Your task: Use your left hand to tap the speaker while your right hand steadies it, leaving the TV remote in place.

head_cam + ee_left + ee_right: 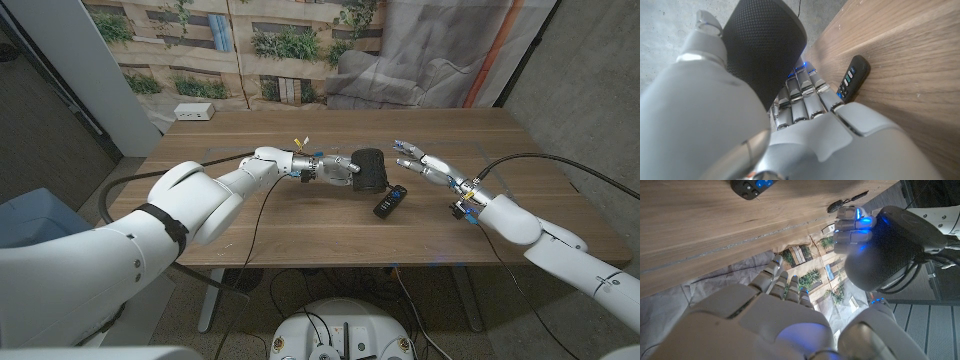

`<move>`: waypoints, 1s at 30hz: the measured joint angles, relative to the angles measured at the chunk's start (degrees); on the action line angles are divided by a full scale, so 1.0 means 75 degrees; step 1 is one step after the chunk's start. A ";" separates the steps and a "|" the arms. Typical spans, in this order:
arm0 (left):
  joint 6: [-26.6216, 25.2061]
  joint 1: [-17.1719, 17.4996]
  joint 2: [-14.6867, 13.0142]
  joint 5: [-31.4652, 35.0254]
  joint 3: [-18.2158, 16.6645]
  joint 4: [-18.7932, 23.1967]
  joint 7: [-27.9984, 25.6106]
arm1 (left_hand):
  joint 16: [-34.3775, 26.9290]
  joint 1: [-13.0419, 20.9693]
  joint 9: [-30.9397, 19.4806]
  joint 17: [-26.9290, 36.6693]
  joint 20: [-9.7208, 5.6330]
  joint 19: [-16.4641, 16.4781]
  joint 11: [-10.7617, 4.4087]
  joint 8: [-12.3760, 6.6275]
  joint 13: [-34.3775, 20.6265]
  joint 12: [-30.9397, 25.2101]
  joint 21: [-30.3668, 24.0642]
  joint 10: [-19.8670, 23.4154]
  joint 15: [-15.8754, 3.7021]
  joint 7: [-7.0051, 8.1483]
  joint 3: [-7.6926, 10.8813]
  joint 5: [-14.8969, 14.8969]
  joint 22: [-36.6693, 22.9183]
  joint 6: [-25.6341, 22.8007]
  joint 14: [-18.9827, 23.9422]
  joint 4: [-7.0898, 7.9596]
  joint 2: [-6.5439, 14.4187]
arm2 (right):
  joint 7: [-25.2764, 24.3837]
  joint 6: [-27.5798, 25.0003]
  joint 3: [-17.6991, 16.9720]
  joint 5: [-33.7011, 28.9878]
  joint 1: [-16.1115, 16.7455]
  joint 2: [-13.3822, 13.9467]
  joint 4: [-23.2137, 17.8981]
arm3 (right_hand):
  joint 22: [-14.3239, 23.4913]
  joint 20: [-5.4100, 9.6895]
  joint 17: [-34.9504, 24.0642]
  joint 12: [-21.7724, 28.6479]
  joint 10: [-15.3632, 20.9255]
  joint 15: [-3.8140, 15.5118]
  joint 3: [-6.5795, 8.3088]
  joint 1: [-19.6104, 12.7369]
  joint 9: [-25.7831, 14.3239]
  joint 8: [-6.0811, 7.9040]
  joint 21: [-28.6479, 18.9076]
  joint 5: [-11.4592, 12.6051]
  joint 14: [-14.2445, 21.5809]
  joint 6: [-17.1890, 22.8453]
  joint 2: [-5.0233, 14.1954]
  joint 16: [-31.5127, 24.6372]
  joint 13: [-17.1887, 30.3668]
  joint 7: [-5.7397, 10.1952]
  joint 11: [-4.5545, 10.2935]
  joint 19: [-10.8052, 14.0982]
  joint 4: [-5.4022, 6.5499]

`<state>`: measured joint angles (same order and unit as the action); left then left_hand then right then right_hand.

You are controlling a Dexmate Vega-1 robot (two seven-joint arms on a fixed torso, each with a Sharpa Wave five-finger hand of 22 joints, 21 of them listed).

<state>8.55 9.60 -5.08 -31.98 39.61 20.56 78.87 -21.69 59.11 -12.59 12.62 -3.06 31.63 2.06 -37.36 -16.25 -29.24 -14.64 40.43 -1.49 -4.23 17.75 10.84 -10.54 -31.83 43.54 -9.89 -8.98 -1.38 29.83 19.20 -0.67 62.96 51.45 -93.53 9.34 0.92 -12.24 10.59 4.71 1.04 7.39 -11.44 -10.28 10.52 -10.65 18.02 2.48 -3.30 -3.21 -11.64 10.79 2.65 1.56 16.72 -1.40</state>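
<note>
Head view: left hand (325, 168) presses its fingers (801, 102) around the black speaker (369, 169) at mid-counter (250, 230), apparently gripping it; the TV remote (390, 201) lies just nearer; right hand (425, 163) hovers right, fingers (852, 222) spread, apart from the speaker.

The setting is a robot test room dressed as a stage set. A wooden table (300, 215) stands on a bare concrete floor (40, 160), and behind it hangs a printed backdrop (250, 45) of a building with plants, beside a draped grey sheet (420, 55). A white power strip (194, 112) lies at the table's far corner.
</note>
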 measured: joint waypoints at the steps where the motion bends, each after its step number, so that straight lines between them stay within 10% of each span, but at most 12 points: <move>1: 0.0001 -0.0002 0.0000 0.0005 0.0000 0.0000 -0.0004 | 0.0001 0.0000 0.0000 0.0000 0.0000 0.0000 0.0018 0.0000 0.0000 0.0000 0.0000 0.0018 0.0010 0.0000 0.0000 0.0000 0.0000 0.0000 0.0011 0.0000 0.0000 | 0.0002 0.0003 0.0012 -0.0008 -0.0010 0.0000 0.0010 | 0.0000 0.0000 0.0000 0.0000 0.0000 0.0000 -0.0006 -0.0076 0.0000 0.0000 0.0000 0.0007 0.0000 -0.0029 0.0075 0.0000 0.0000 -0.0029 0.0000 0.0000 -0.0006; 30: -0.0077 -0.0049 0.0139 0.0420 -0.0116 -0.0035 -0.0456 | 0.0128 0.0000 0.0000 0.0048 0.0015 0.0013 0.0068 0.0000 0.0000 0.0000 -0.0029 0.0069 0.0047 -0.0042 -0.0004 -0.0028 -0.0035 -0.0041 0.0051 0.0001 0.0000 | 0.0048 0.0185 0.0336 -0.0206 -0.0366 -0.0117 0.0166 | 0.0002 -0.0001 -0.0021 0.0000 -0.0041 -0.0001 -0.0037 -0.0117 0.0002 0.0000 0.0000 0.0060 0.0000 -0.0123 -0.0102 -0.0036 0.0039 -0.0042 0.0040 -0.0001 -0.0036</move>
<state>7.97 9.23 -4.04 -28.83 38.74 20.30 75.46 -20.73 59.11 -12.59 12.97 -2.95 31.73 2.57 -37.36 -16.25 -29.24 -14.86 40.94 -1.14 -4.55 17.72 10.63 -10.81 -32.14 43.93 -9.89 -8.98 -1.02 31.22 21.72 -2.21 60.22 50.57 -92.29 9.35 0.92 -12.40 10.59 4.40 1.04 7.11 -12.32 -10.27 10.52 -10.65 18.47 2.48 -4.22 -3.97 -11.91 11.09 2.34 1.86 16.72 -1.67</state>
